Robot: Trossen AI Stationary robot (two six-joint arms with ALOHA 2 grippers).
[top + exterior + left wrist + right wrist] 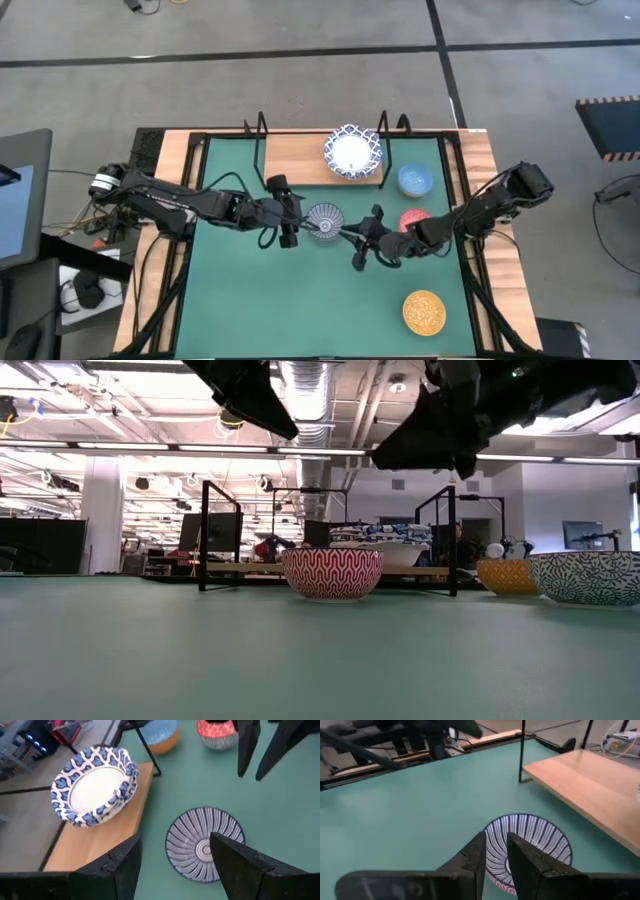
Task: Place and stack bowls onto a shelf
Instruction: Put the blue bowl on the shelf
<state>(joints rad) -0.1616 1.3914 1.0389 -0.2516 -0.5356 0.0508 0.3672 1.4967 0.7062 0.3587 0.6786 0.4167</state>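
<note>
Left claw (286,213): hovers over the green mat (250,300) just at 9 o'clock of the grey-blue striped bowl (324,220). Fingers about half open, nothing held; in the left wrist view the bowl lies between and beyond the two fingertips (227,855).

Right claw (362,240): just at 4 o'clock of the same bowl, above the mat. Fingers nearly closed, a narrow gap between them, nothing gripped; the bowl's rim shows directly past the tips in the right wrist view.

Grey-blue striped bowl: upright on the mat, at mat centre, between the two claws.

Shelf (290,160): wooden board with black wire frame, at 12 o'clock of the surface. Stack of wide blue-and-white bowls (352,152) sits on its right end; count not readable.

Light blue bowl (414,180): on the mat, at 3 o'clock of the shelf. Red bowl (414,219): just at 6 o'clock of the light blue one, partly under the right arm. Yellow-gold bowl (424,311): mat corner, 5 o'clock, well apart.
</note>
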